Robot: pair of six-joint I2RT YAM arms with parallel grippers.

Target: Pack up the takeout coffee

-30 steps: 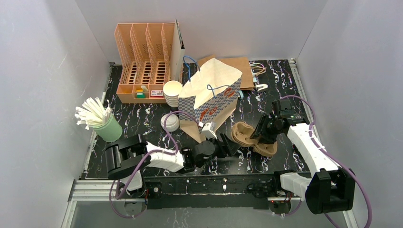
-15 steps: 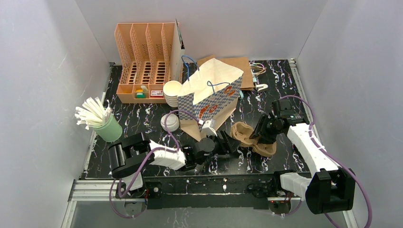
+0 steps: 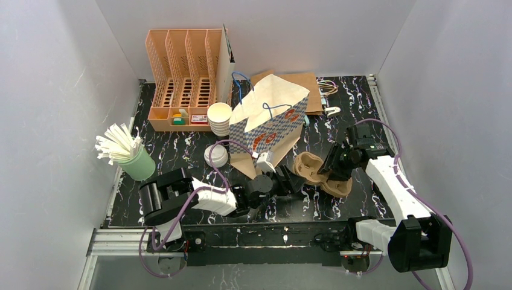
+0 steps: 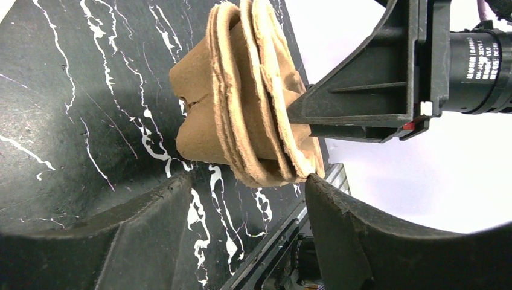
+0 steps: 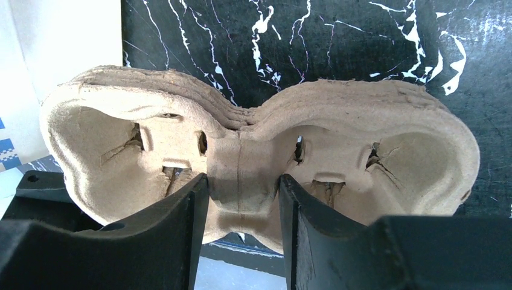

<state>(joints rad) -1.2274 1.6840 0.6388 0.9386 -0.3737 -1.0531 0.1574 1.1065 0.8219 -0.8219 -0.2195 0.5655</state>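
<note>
We saw the right gripper pinching the nested trays, with the left gripper open at their edge.
From the right wrist we found both fingers closed on the narrow waist between the two cup wells. The trays were held roughly level over the table, right of its middle. From the left wrist we saw the fingers spread wide and holding nothing, with the trays' rim between their tips; whether a tip touched it we could not tell. The cups stood stacked left of the bag, and the lids lay nearer us, well apart from the trays.
</note>
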